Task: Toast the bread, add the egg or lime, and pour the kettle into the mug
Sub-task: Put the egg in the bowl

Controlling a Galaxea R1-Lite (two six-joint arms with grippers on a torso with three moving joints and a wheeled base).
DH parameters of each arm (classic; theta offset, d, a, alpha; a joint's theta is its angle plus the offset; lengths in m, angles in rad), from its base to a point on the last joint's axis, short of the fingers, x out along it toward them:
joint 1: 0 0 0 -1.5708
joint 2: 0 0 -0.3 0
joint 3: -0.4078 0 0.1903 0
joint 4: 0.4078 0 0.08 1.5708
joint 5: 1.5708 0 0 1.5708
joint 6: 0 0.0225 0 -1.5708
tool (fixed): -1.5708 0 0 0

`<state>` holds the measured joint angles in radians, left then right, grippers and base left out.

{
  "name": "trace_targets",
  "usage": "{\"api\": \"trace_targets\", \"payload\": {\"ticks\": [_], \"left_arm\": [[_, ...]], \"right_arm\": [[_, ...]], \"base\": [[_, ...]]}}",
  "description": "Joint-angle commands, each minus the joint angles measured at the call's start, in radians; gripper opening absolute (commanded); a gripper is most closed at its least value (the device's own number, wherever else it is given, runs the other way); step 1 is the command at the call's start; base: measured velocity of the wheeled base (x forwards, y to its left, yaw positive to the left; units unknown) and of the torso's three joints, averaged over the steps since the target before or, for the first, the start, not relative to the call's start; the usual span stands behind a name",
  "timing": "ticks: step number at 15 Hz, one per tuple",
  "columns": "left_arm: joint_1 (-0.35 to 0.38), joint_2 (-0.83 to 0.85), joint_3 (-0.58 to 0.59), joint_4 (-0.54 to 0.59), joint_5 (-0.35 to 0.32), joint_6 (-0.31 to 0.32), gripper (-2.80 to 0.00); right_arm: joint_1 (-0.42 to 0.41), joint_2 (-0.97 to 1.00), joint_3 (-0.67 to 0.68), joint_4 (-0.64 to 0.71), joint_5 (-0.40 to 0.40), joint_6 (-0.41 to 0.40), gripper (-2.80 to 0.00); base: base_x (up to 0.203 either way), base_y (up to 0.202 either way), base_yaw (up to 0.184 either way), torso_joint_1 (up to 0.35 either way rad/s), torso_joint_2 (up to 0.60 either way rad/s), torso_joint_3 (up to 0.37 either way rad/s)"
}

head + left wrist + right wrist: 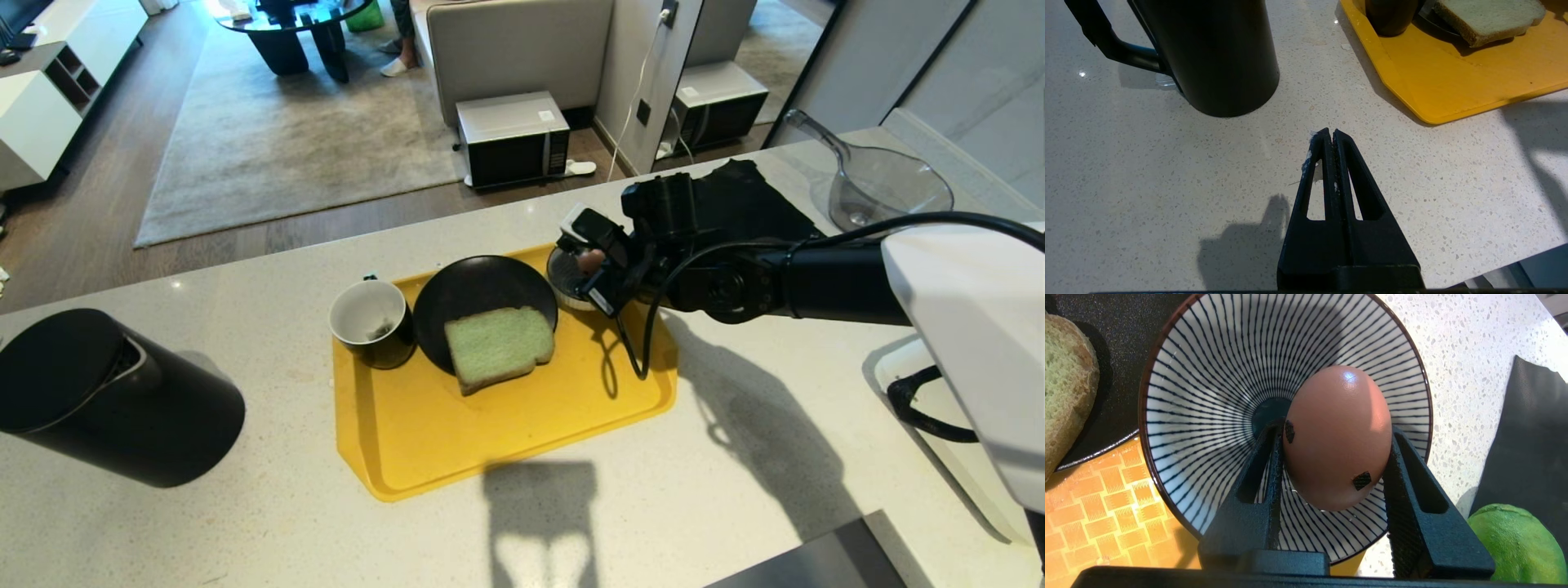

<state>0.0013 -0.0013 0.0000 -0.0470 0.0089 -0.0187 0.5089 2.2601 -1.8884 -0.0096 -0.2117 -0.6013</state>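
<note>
Clamped in my right end effector (1333,457), the egg (1337,437) hangs over the striped bowl (1216,375) for dropping in; left end effector (1329,136) clenched empty.

Yellow tray (506,425), striped bowl (1216,367), microwave (513,139)

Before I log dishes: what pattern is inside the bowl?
Thin dark-blue lines radiating on white inside the bowl, clearest in the right wrist view.
</note>
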Motion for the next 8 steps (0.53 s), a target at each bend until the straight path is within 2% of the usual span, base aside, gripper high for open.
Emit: {"api": "trace_targets", "payload": {"ticks": [1,8], "left_arm": [[0.000,-0.002,0.017,-0.001,0.000,-0.001,-2.80],[0.000,-0.002,0.017,-0.001,0.000,-0.003,-2.80]], "right_arm": [[0.000,-0.004,0.005,-0.001,-0.002,-0.005,0.00],[0.011,-0.013,0.003,-0.005,-0.005,0.001,0.00]], "base": [[0.000,0.000,0.000,0.000,0.00,0.000],[0.000,0.000,0.000,0.000,0.00,0.000]]}}
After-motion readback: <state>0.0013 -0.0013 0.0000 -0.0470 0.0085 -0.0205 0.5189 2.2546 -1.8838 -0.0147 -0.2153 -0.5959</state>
